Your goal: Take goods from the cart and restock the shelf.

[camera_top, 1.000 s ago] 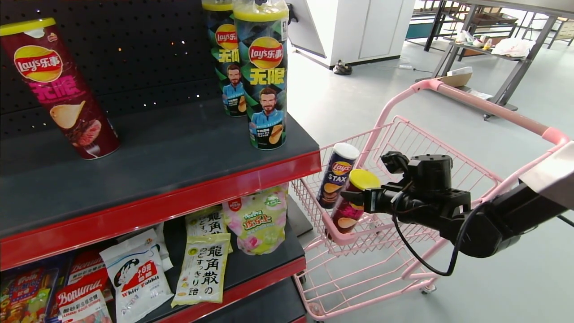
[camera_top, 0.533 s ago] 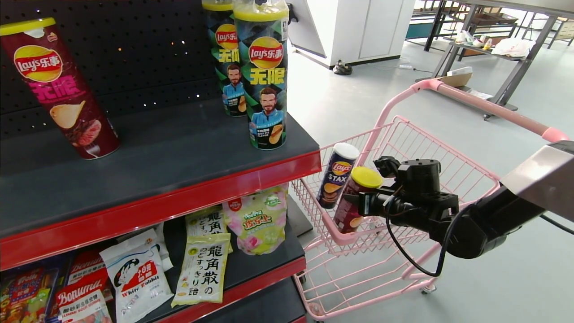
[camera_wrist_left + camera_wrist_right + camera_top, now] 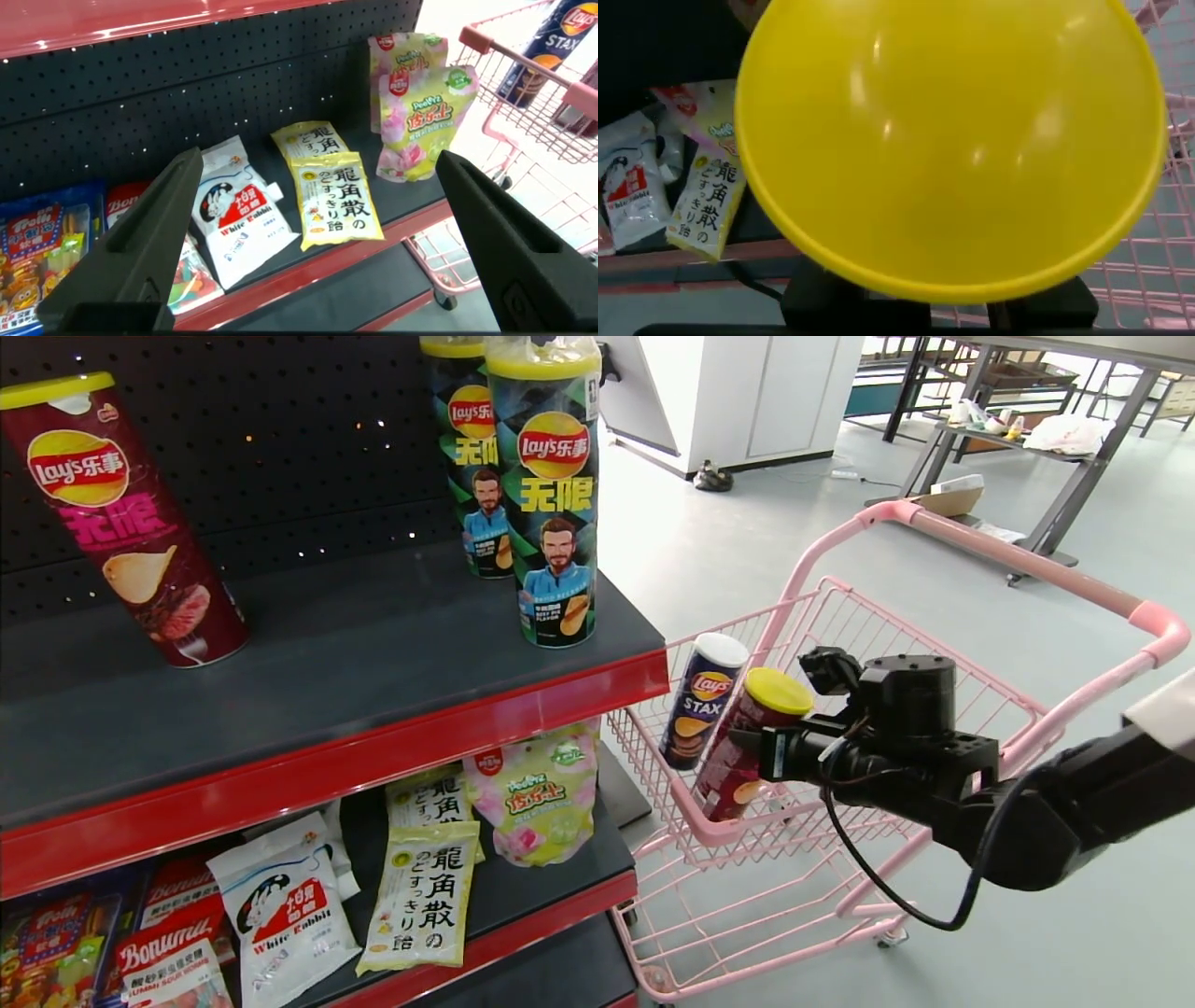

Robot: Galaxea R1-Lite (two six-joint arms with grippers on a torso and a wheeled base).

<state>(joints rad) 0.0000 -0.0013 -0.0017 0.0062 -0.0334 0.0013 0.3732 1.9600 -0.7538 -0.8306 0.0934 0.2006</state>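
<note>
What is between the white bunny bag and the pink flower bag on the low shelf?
Two yellow bags, one lying partly over the other. The head and left wrist views both show them.

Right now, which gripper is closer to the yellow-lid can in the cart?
Right. The right gripper grips the can; the left gripper is away by the lower shelf.

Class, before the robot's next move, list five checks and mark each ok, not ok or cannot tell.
1. Grip: right end effector shut on red can: ok.
2. Clearance: red can's base above cart rim: not ok, it sits below.
3. Neighbour: blue can apart from red can: cannot tell.
4. Target: bare space on top shelf: ok.
5. Other arm: left end effector open, empty: ok.
</note>
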